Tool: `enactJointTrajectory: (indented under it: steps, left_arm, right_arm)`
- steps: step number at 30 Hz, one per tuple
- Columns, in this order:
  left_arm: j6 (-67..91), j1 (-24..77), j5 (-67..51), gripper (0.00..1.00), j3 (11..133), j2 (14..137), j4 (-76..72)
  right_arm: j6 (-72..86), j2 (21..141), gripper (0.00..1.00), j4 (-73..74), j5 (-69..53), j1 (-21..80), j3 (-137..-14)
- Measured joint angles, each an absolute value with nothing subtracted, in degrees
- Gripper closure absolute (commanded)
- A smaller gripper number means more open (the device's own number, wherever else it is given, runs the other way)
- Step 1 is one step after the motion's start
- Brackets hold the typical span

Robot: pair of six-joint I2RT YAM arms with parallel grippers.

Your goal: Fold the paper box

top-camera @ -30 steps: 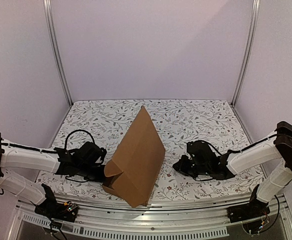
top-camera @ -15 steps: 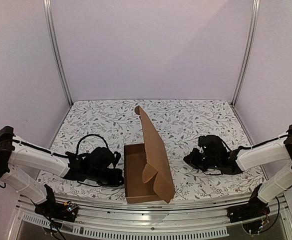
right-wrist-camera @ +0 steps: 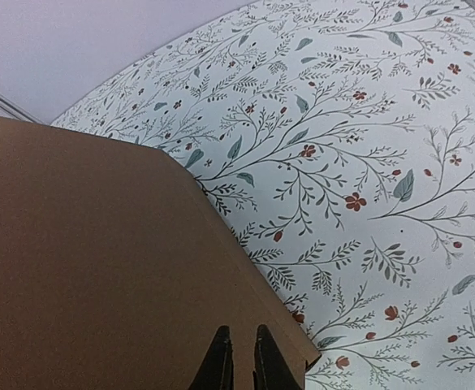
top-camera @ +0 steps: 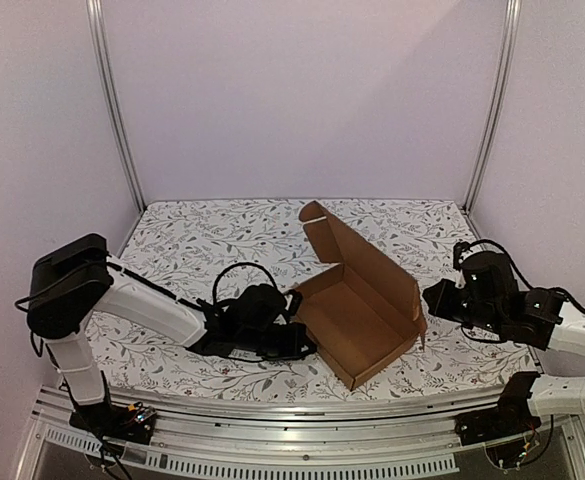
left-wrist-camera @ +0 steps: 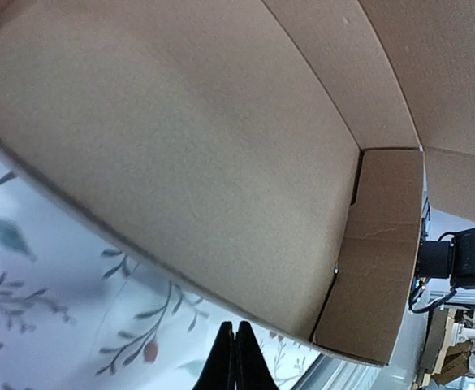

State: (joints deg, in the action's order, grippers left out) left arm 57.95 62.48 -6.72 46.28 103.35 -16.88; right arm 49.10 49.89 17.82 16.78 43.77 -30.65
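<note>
floral tablecloth (top-camera: 202, 240), lilac walls (top-camera: 302, 100), metal posts (top-camera: 116, 110)

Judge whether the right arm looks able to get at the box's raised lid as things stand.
Probably yes. The right tool sits just right of the box, the lid shows its outer face directly ahead of it in the wrist view, and only bare tablecloth lies between them.
</note>
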Motion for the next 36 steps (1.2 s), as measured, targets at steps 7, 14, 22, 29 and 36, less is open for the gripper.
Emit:
enactJointTrajectory:
  steps: [7,14,22,29,36]
  left_arm:
    - [58.4,63.1,-8.5,1.0,58.0,115.9,-23.0]
    - [53.7,63.4,-6.9,1.0,59.7,114.0,-19.7]
    - [41.3,62.2,-0.3,0.72,55.9,97.9,-2.8]
    - [28.6,55.4,-0.3,0.43,55.7,90.5,2.4]
    - [17.8,49.7,-6.7,0.21,56.7,92.0,-2.6]
  right_arm:
    - [44.4,39.7,0.9,32.4,24.7,43.5,-35.6]
    - [42.8,37.3,0.86,41.3,30.4,43.4,-37.5]
    - [39.4,37.0,0.62,48.3,32.9,43.4,-42.6]
    - [35.6,35.6,0.53,54.5,30.2,43.4,-49.0]
    - [33.5,35.1,0.52,58.3,25.1,43.4,-52.6]
